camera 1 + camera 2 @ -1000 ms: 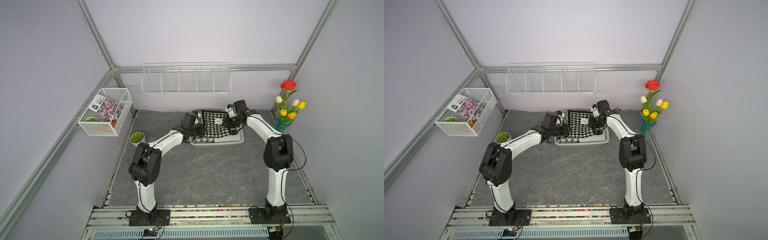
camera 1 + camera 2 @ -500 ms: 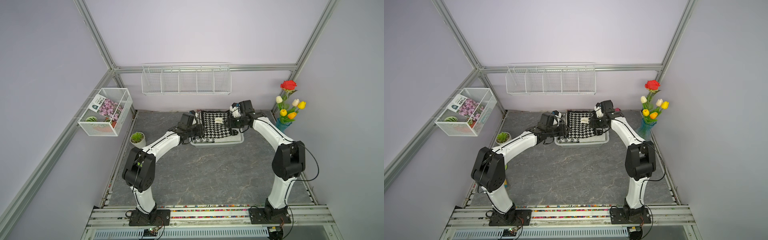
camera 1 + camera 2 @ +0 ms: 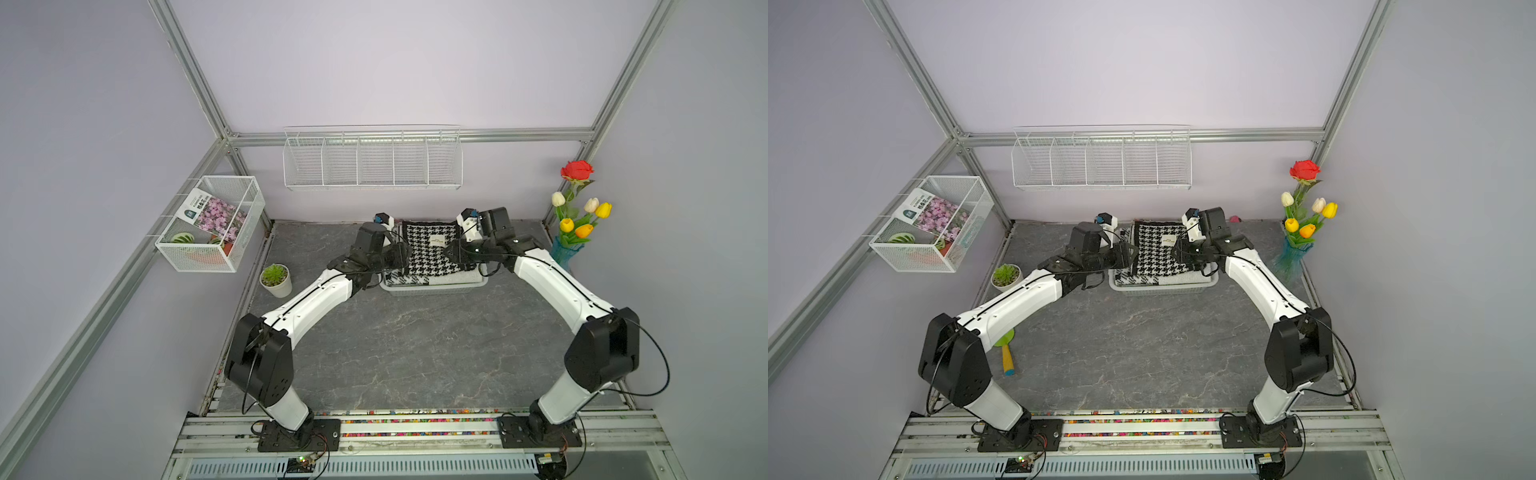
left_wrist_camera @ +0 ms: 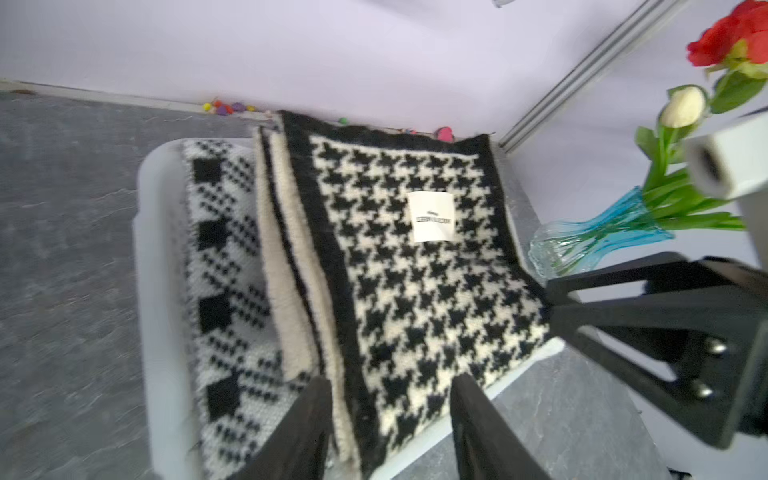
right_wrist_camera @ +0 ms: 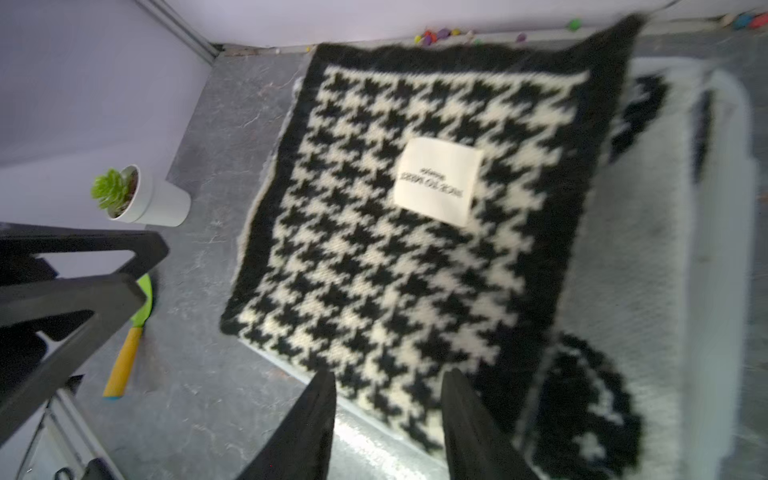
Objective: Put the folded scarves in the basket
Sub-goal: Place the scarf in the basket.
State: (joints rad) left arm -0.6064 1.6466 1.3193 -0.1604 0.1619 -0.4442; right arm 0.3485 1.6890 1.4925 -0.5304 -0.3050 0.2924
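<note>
The folded scarf (image 3: 432,249) (image 3: 1158,249), black-and-white houndstooth with a white label, lies flat in the low white basket (image 3: 436,289) (image 3: 1163,289), on top of another black-and-white knitted cloth. My left gripper (image 3: 405,254) (image 4: 390,380) hovers open at the scarf's (image 4: 415,270) left edge, holding nothing. At its right edge my right gripper (image 3: 451,251) (image 5: 388,374) is open too, above the scarf's (image 5: 407,232) border and the basket rim (image 5: 727,208). Each wrist view shows the other gripper across the scarf.
A potted succulent (image 3: 274,280) stands left of the basket and a blue vase of flowers (image 3: 569,245) to its right. A wire-mesh box (image 3: 208,224) and a long wire rack (image 3: 372,160) hang on the walls. A green-and-yellow tool (image 3: 1007,353) lies beside the left arm.
Both grippers have opened and let go of the scarf's side edges. The scarf now rests in the basket, and both arms have drawn slightly outward.
</note>
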